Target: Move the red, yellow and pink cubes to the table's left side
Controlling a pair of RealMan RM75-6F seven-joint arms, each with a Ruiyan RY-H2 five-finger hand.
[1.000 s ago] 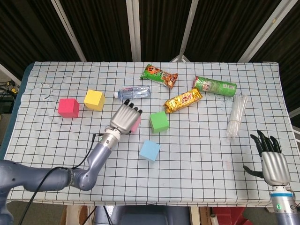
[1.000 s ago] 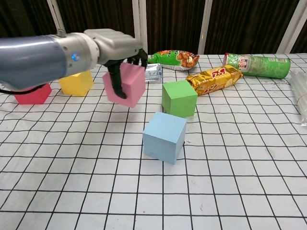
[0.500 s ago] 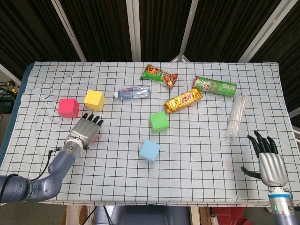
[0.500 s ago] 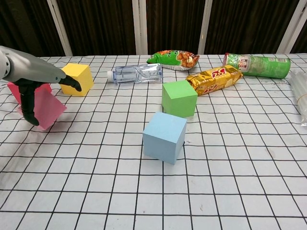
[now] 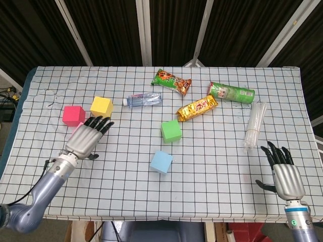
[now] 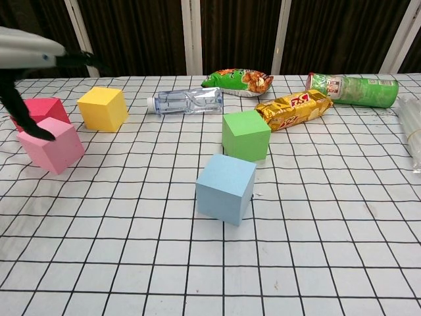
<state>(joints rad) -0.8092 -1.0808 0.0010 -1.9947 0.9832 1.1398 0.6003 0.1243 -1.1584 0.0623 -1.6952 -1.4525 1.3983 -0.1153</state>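
Setting: a table (image 5: 212, 166) under a white cloth with a black grid, dark slatted panels behind it.

Pink cube (image 6: 51, 146): sits flat on the cloth at the left side, just in front of the red cube and near the yellow one. In the head view it is almost wholly hidden under the left hand.

Red cube (image 5: 73, 115): at the left side, just behind the pink cube; whether the two touch I cannot tell.

Yellow cube (image 5: 101, 107): just right of the red cube, a small gap between them.

Left hand (image 5: 87, 138): hovers over the pink cube, fingers spread and extended. The chest view shows dark fingertips at the cube's upper left edge; it appears to hold nothing, though contact there cannot be ruled out.

Right hand (image 5: 285, 174): at the table's near right edge, well apart from every cube, fingers spread, holding nothing.

Progress: all three named cubes now lie together on the left side, so the task looks essentially complete; what seems left is for the left hand to clear away.

Other cubes: a green cube (image 5: 171, 131) and a blue cube (image 5: 161, 162) stand near the middle, not part of the task.

Further out: a clear plastic bottle (image 5: 143, 99), a green snack bag (image 5: 171, 81), a gold snack packet (image 5: 197, 108), a green chip canister (image 5: 231, 93) and a bundle of clear tubes (image 5: 254, 124) lie along the back and right.
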